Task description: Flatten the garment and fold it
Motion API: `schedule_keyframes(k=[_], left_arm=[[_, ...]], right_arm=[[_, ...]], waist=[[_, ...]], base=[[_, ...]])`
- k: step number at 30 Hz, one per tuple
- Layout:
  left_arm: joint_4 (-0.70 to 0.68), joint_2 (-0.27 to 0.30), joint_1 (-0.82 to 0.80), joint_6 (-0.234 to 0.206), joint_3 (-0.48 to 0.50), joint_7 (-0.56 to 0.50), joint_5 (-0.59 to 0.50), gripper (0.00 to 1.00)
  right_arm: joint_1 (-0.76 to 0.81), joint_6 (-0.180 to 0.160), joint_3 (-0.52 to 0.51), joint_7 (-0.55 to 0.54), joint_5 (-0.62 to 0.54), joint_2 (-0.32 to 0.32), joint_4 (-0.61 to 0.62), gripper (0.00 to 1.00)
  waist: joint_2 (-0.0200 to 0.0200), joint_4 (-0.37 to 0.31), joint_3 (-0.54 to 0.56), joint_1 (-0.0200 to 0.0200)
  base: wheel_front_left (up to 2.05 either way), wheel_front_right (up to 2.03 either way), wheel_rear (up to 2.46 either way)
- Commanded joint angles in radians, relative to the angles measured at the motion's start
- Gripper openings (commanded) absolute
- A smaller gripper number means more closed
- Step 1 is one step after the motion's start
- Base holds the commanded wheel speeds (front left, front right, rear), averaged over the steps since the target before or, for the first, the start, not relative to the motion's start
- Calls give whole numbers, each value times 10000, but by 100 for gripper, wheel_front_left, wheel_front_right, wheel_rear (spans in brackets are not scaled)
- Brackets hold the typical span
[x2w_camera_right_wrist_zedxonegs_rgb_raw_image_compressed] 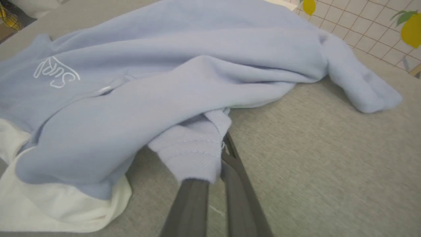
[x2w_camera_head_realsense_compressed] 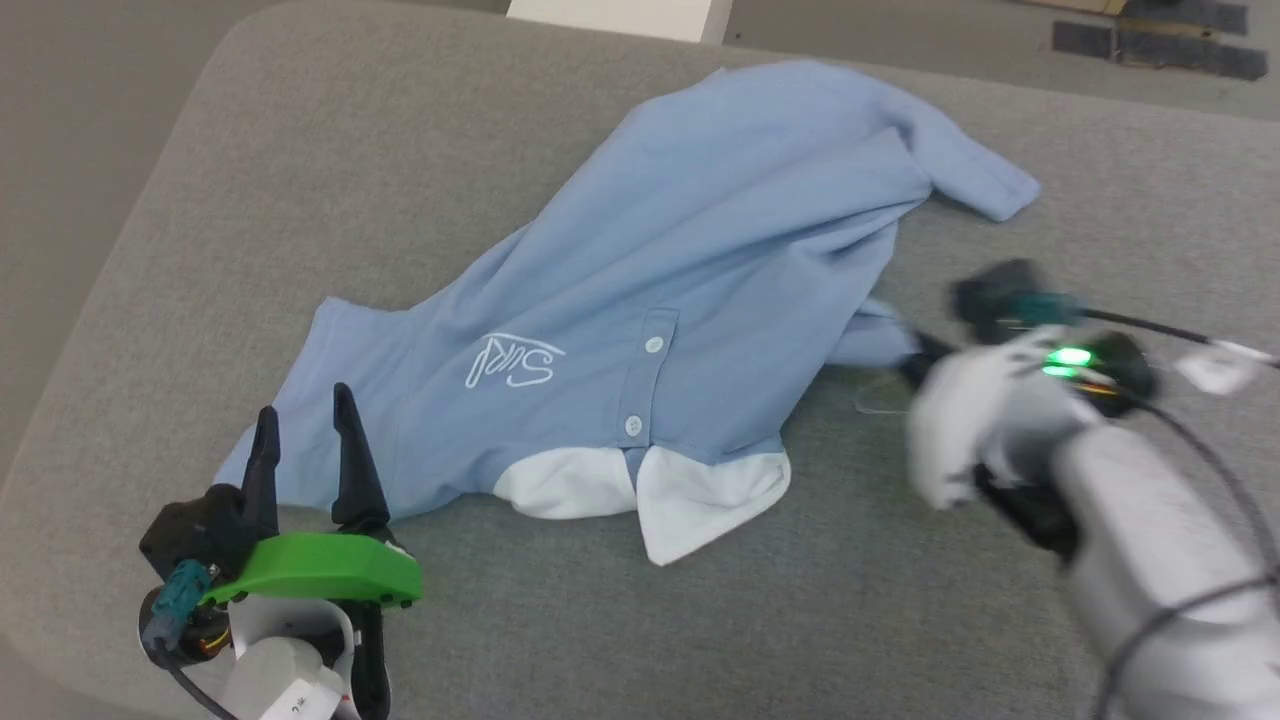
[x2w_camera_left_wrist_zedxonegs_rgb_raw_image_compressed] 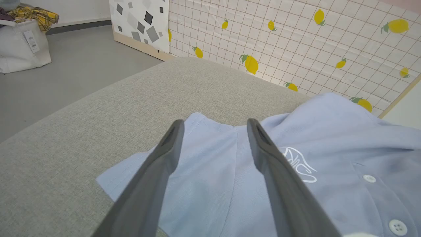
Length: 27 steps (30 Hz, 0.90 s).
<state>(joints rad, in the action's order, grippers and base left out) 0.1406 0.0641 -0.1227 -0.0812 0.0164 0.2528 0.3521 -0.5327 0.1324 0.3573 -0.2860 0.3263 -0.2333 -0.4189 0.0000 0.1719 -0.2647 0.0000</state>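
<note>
The garment (x2w_camera_head_realsense_compressed: 650, 250) is laid crumpled and unfolded across the middle of the grey cushion (x2w_camera_head_realsense_compressed: 300, 150), one sleeve (x2w_camera_right_wrist_zedxonegs_rgb_raw_image_compressed: 194, 154) clamped by the right gripper (x2w_camera_right_wrist_zedxonegs_rgb_raw_image_compressed: 220, 144) toward the cushion's right, the left gripper (x2w_camera_head_realsense_compressed: 305, 400) held apart near its left front corner.

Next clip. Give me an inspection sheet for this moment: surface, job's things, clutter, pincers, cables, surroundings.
Surface: grey fabric top, rounded corners.
Job's things: light blue shirt, front up, white collar nearest the robot, body bunched and creased, not yet flat.
Clutter: nothing seen on the fabric top.
Pincers: left pincer open, fingers spread over the sleeve at the shirt's left end; right pincer shut on a fold of the shirt's other sleeve, blurred in the head view.
Cables: black cable running off the right wrist, clear of the shirt.
Surroundings: lemon-print tiled wall panel; white bag on the grey floor.
</note>
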Motion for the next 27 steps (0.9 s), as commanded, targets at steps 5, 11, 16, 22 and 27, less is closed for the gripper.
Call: schedule_keyframes(k=[5,11,16,22,27], left_arm=[[-202,123,349,-116,128,46,98,100],[-484,235,577,-200,175,-137,141,100],[-601,240,685,-245,121,-295,195,100],[-646,225,720,-292,-22,-444,203,100],[-832,218,851,-367,-173,-825,221,100]], right_arm=[[1703,-17,-2926,-630,109,-1373,1505,0],[2995,-17,-5833,-1745,-405,-1603,2560,0],[3340,-17,-7133,-2511,-1015,-885,2493,20],[3959,-17,-7606,-2068,-1227,491,3053,100],[4992,-17,-7176,-1786,-960,1477,3638,100]], waist=[[0,-602,558,0],[0,-912,627,0],[0,-1067,662,0],[0,-1043,849,0],[0,-1089,981,0]], base=[[0,0,0],[0,0,0],[0,0,0],[0,0,0],[0,0,0]])
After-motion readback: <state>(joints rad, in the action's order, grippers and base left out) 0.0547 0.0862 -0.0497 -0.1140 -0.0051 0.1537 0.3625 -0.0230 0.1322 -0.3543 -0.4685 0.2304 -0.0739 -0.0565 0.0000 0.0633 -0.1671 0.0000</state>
